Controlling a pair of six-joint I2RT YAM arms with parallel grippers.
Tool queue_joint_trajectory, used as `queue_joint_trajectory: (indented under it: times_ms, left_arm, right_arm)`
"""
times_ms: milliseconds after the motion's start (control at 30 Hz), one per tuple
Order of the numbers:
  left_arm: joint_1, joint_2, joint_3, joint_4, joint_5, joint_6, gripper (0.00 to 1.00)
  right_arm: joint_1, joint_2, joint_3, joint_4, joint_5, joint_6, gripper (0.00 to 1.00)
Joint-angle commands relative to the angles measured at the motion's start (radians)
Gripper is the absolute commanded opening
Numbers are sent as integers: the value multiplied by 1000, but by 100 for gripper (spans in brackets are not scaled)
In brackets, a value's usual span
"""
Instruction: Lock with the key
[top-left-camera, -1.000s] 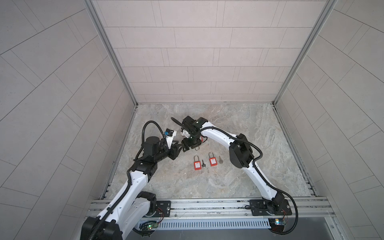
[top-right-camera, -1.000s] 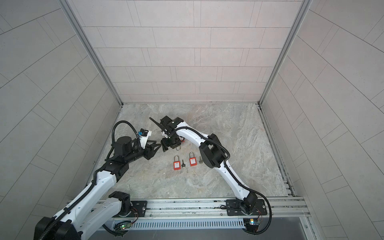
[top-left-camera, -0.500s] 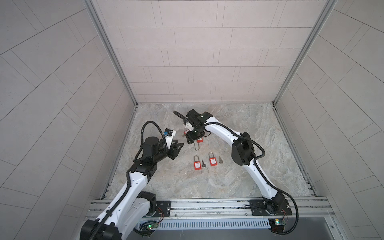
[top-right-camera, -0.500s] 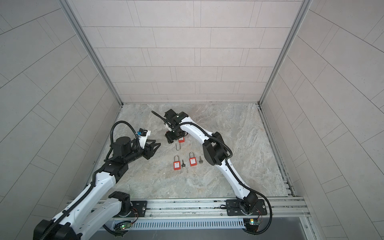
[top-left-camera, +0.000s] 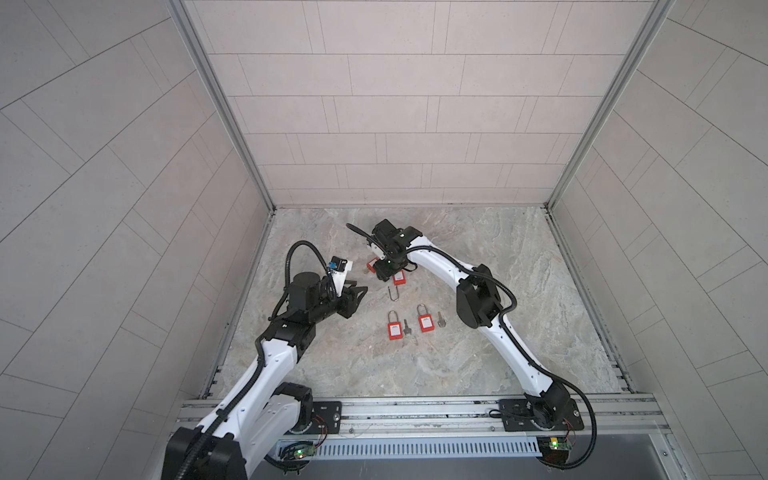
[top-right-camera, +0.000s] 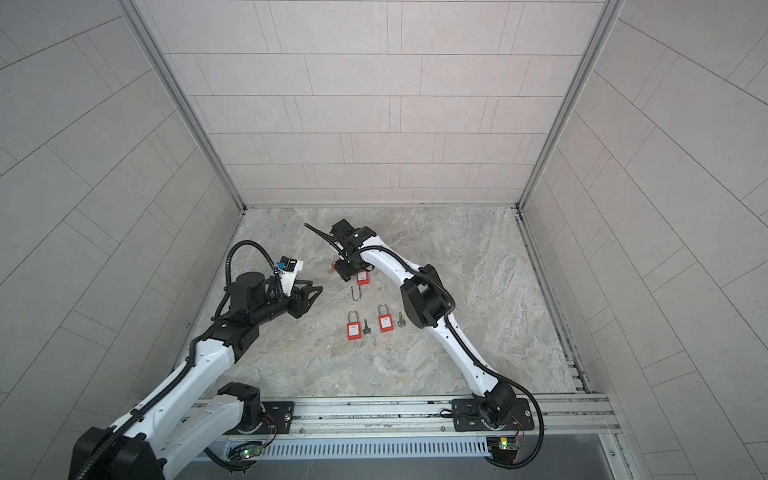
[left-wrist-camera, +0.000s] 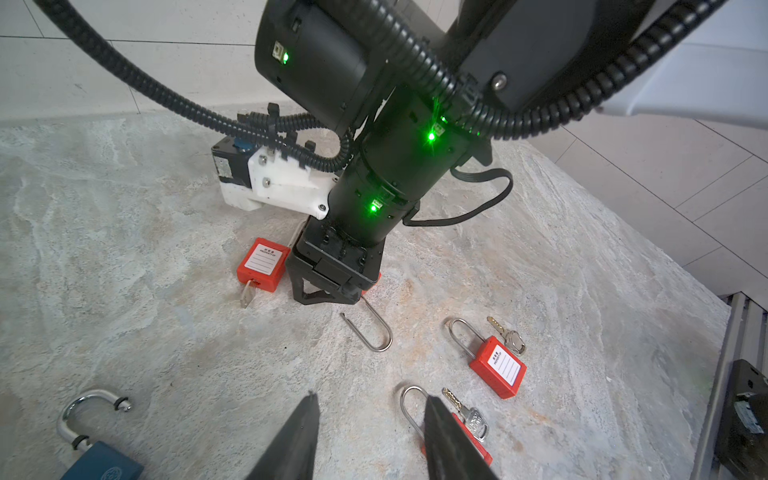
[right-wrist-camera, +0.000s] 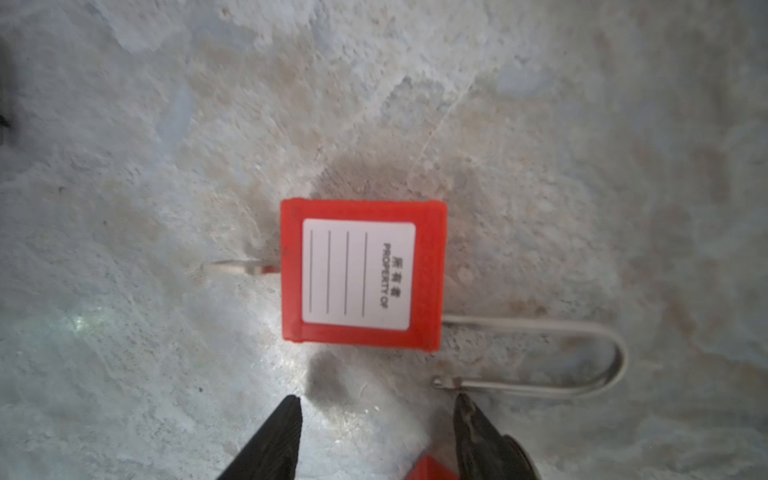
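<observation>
In both top views: right pincer (top-left-camera: 383, 275) beside a red plastic padlock (top-left-camera: 372, 264), far left on the grey marble table (top-left-camera: 436, 365). Left wrist view: left pincer (left-wrist-camera: 370, 397) open, empty. Right wrist view: right pincer spread, empty; padlock's white label (right-wrist-camera: 358, 274) "PROPERTY OF", silver key (right-wrist-camera: 237, 267) in its base.

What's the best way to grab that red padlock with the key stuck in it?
The padlock lies flat, label up, its key poking from one end and the open shackle from the other. So probably come straight down and pinch the red body's two bare flat sides.
</observation>
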Motion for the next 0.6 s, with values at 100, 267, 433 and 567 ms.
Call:
queue_joint_trajectory:
  times_ms: [100, 267, 433, 567]
  left_arm:
    - [4, 9, 18, 27, 0, -20, 47]
    - [3, 12, 24, 28, 0, -21, 47]
    - [3, 16, 23, 29, -8, -36, 47]
    - [2, 6, 21, 28, -14, -42, 47]
  right_arm:
    - [8, -18, 5, -39, 171, -37, 59]
    - [9, -59, -58, -66, 219, -14, 59]
    - [0, -118, -155, -68, 231, 121, 64]
    - [-3, -173, -242, -54, 203, 209, 64]
